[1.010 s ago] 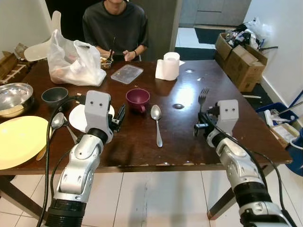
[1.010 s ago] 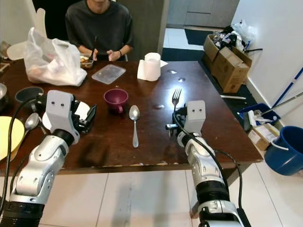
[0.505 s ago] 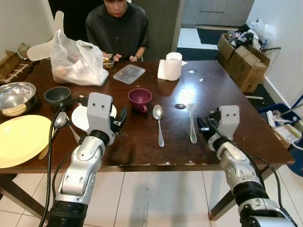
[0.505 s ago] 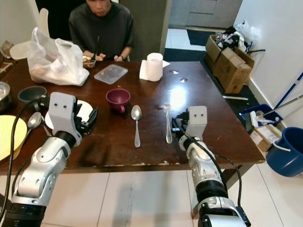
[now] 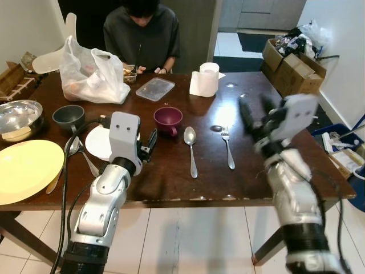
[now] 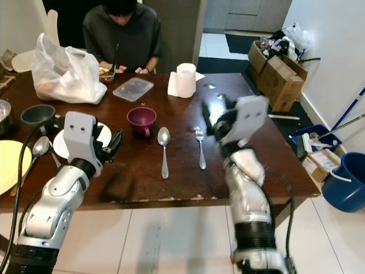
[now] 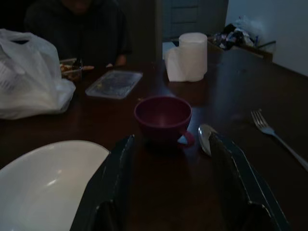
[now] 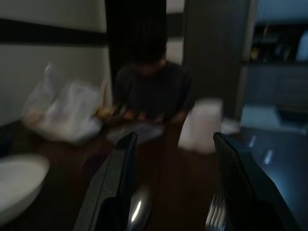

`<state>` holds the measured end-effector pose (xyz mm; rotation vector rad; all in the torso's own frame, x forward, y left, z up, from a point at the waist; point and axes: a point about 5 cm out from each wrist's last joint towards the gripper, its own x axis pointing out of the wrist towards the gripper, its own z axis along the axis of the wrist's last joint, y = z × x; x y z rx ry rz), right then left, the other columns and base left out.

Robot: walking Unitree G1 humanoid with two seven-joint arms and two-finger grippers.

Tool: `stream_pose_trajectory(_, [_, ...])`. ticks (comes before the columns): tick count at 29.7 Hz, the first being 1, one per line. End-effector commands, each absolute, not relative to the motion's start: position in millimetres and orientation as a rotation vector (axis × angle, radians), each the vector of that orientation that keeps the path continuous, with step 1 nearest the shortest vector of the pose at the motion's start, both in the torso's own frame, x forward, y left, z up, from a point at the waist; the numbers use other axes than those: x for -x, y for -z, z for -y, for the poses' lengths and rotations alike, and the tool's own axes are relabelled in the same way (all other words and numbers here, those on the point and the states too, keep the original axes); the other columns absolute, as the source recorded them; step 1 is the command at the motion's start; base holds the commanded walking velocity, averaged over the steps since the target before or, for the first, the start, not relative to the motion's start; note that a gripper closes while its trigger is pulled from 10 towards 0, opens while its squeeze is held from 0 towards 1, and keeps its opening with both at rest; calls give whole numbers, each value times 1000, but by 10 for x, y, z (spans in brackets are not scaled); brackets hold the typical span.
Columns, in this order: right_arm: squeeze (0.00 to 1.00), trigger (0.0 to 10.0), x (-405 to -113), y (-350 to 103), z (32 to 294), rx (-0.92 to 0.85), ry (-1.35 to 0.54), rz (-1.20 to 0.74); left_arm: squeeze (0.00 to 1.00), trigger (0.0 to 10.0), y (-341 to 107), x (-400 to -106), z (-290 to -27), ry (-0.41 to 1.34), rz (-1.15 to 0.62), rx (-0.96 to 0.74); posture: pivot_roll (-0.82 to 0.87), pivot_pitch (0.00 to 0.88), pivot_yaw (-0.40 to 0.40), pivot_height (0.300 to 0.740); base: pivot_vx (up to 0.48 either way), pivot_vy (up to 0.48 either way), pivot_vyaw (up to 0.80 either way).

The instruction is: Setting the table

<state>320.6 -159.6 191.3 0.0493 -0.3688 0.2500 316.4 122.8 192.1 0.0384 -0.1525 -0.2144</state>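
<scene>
You are looking down at a dark wooden desk (image 5: pixel 171 182) where a fork (image 5: pixel 227 147) lies flat, tines pointing toward the far side, just to the right of a spoon (image 5: pixel 190 148) that lies parallel to it. A maroon cup (image 5: pixel 167 119) stands just beyond and to the left of the spoon's bowl. Your right gripper (image 5: pixel 254 113) is raised above the desk to the right of the fork, blurred, its 2 black fingers spread apart with nothing between them; in the right wrist view those fingers frame the fork tines and the spoon bowl below. Your left gripper (image 5: pixel 149 145) hovers low over the desk just left of the maroon cup, its fingers also apart and holding nothing, and its wrist view looks past them at the cup, the spoon and the fork. Beside that gripper sits a white plate (image 5: pixel 100 141), with a grey bowl (image 5: pixel 68 117) farther left and a second spoon (image 5: pixel 74 147) lying between the white plate and a large yellow plate (image 5: pixel 25 170) at the desk's left edge. A metal bowl (image 5: pixel 17 114) stands at the far left. Toward the far side you can see a white plastic bag (image 5: pixel 91 71), a clear container lid (image 5: pixel 155 88) and a roll of paper towel (image 5: pixel 206 79). A person (image 5: pixel 142 34) in a dark shirt sits at the far edge of the desk. Cardboard boxes (image 5: pixel 296 74) are stacked on the floor to the right.
</scene>
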Motion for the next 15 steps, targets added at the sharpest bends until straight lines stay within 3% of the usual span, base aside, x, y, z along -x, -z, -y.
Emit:
stream_pose_trajectory(1, [0, 10000, -3105, -1727, 1612, -67, -214, 289, 0, 10000, -1901, -3116, -1236, 218, 149, -57, -52, 0, 71, 740, 0, 0, 0])
stream_pose_trajectory(7, [0, 10000, -2774, -1384, 1663, -68, -160, 157, 0, 10000, -1798, -2848, -1399, 280, 85, -85, -85, 0, 95, 740, 0, 0, 0])
stream_pose_trajectory(15, [0, 10000, -2849, -1596, 1737, -39, -153, 193, 0, 10000, -2014, -2797, -1540, 300, 162, -147, -72, 0, 89, 740, 0, 0, 0])
